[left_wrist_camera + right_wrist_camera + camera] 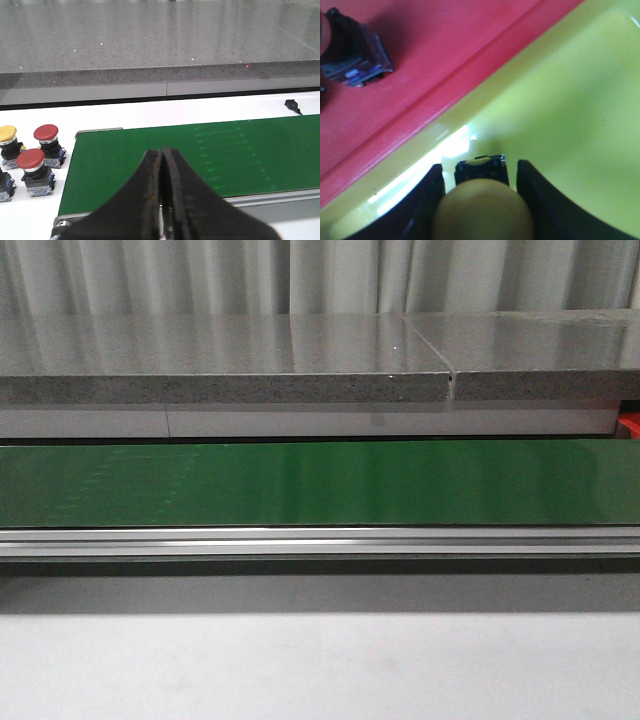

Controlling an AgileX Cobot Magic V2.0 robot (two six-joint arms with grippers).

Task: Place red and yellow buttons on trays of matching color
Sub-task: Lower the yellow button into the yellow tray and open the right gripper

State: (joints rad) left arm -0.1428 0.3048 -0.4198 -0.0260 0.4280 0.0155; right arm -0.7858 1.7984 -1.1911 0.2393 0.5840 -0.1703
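Our right gripper [480, 200] hung over the yellow tray [570, 110], its jaws apart around a yellow button [482, 210]; whether they touched it, we could not tell. One button [352, 52] already lay in the red tray [445, 40]. Two red buttons [46, 134] and one yellow [7, 134] waited off the belt's [225, 155] end. The left gripper [162, 195] was closed and empty, the belt clear ahead.

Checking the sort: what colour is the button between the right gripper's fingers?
Yellow button, over the yellow tray; right wrist view.
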